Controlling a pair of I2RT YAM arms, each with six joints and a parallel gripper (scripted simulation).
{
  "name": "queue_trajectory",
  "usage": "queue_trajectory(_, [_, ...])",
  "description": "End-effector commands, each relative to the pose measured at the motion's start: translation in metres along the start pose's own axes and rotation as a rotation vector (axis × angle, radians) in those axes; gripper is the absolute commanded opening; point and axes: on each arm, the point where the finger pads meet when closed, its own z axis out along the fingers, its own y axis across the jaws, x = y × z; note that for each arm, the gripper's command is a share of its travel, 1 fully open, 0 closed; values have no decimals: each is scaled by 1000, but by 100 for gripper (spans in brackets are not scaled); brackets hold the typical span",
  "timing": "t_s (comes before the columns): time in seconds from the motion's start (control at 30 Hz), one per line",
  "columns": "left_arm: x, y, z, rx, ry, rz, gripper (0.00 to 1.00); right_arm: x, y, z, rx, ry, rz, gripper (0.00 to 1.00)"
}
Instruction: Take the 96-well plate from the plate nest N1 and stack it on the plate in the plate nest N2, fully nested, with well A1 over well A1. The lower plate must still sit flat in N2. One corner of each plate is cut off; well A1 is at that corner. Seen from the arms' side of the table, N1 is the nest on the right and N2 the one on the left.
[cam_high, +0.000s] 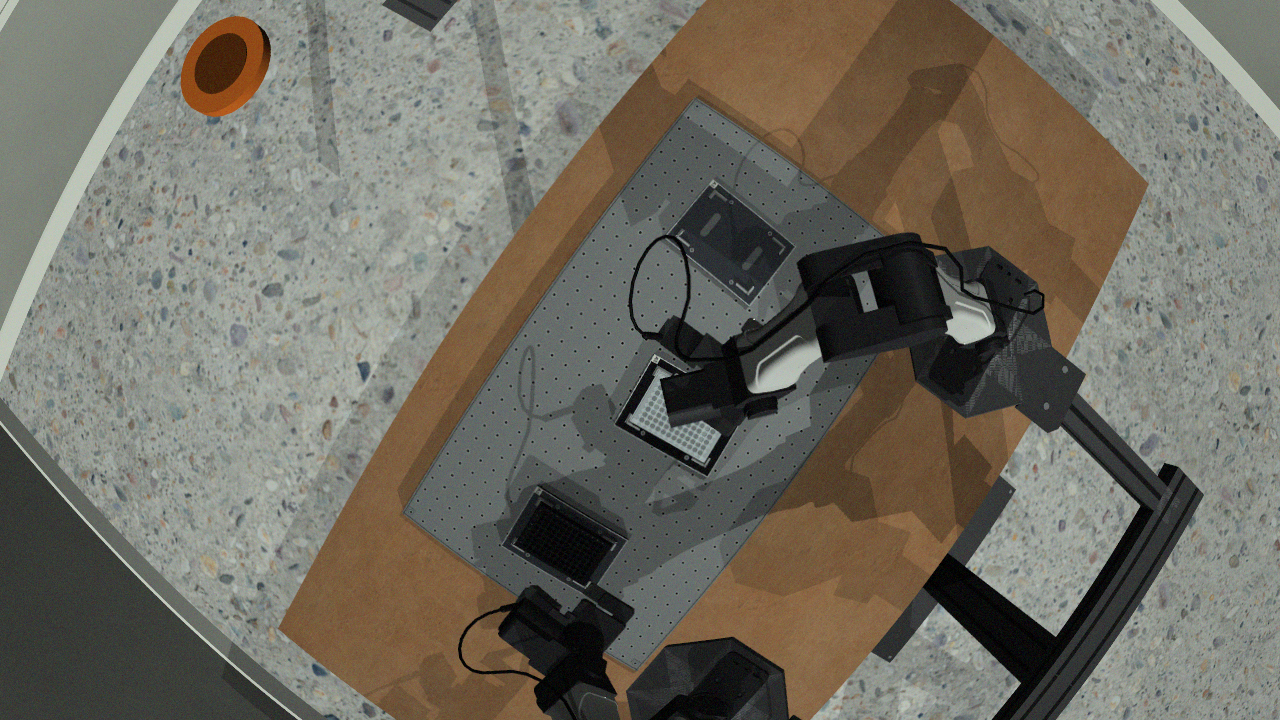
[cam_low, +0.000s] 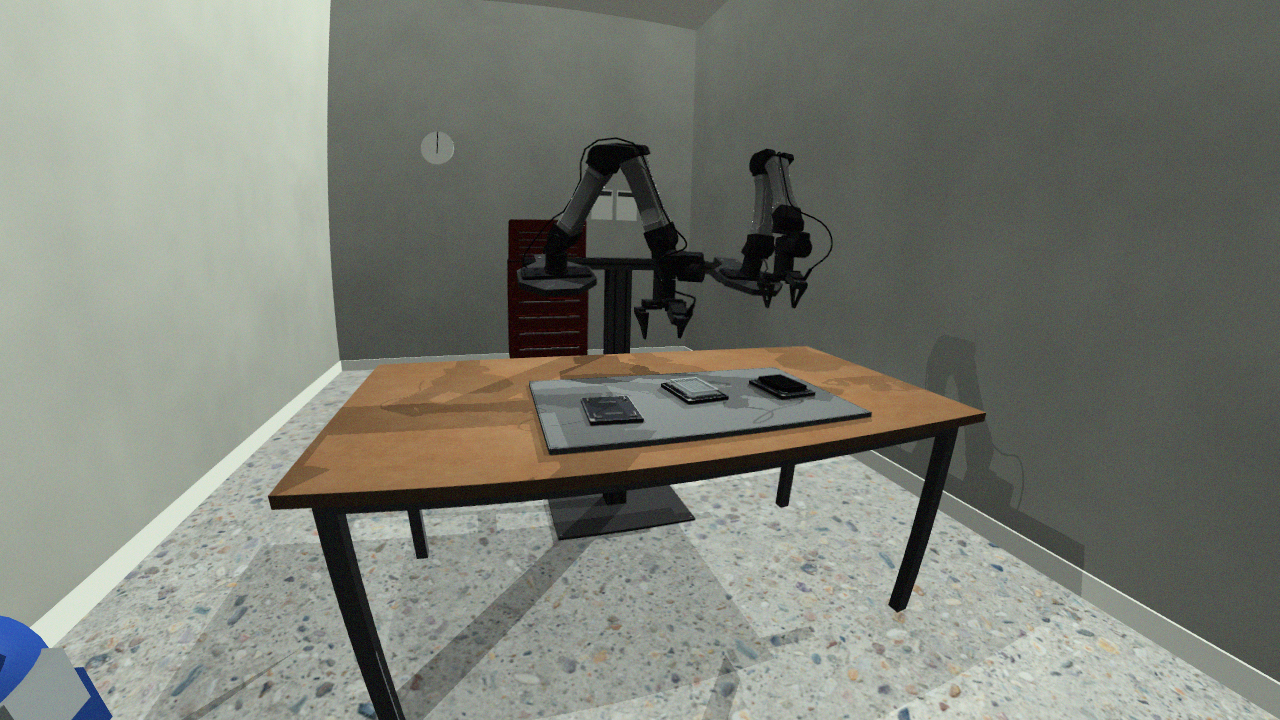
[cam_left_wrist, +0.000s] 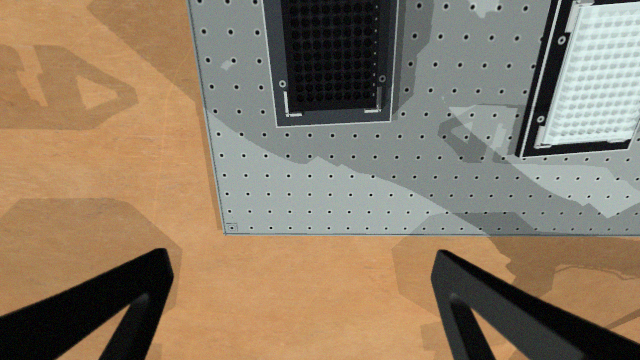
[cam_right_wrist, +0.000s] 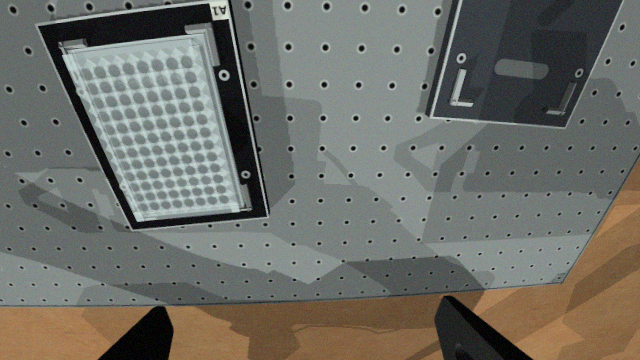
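One blue object (cam_low: 25, 667) is peeking into the exterior view's near corner, mostly cropped away. Beyond it, a wooden table (cam_high: 358, 555) (cam_low: 429, 438) (cam_left_wrist: 300, 320) (cam_right_wrist: 600, 320) is carrying a grey perforated board (cam_high: 546, 394) (cam_low: 572, 436) (cam_left_wrist: 280, 205) (cam_right_wrist: 375, 210). Nearest on that board, a third nest (cam_high: 733, 237) (cam_low: 612, 410) (cam_right_wrist: 525, 95) is lying without a plate. Next along, the clear plate (cam_high: 666, 418) (cam_low: 693, 386) (cam_left_wrist: 592, 75) (cam_right_wrist: 155, 135) is sitting in N1 (cam_high: 700, 465) (cam_low: 716, 398) (cam_left_wrist: 530, 125) (cam_right_wrist: 240, 125), which is showing an A1 label (cam_right_wrist: 220, 10) at one corner. Farther over, the black plate (cam_high: 568, 540) (cam_low: 782, 383) (cam_left_wrist: 330, 55) is resting in N2 (cam_high: 514, 540) (cam_low: 801, 394) (cam_left_wrist: 330, 119), so the two plates are sitting apart, unstacked

Past the nests, the right gripper (cam_high: 713, 368) (cam_low: 662, 334) (cam_right_wrist: 308, 313) is hanging above the board, its fingers spreading wide around nothing. The left gripper (cam_high: 572, 604) (cam_low: 781, 304) (cam_left_wrist: 303, 262) is hanging too, also released and holding nothing. At the back, a red drawer cabinet (cam_low: 547, 329) is standing, while a round clock (cam_low: 437, 147) is showing on the far wall
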Motion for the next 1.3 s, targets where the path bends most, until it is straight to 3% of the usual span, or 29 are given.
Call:
queue_trajectory(0.0, [-1,1,-1,-2,-3,-4,100,-2,-11,-9,-31,-8,-2,100])
queue_trajectory(1.27, [-1,1,-1,-2,-3,-4,100,27,-174,-61,-7,16,-13,100])
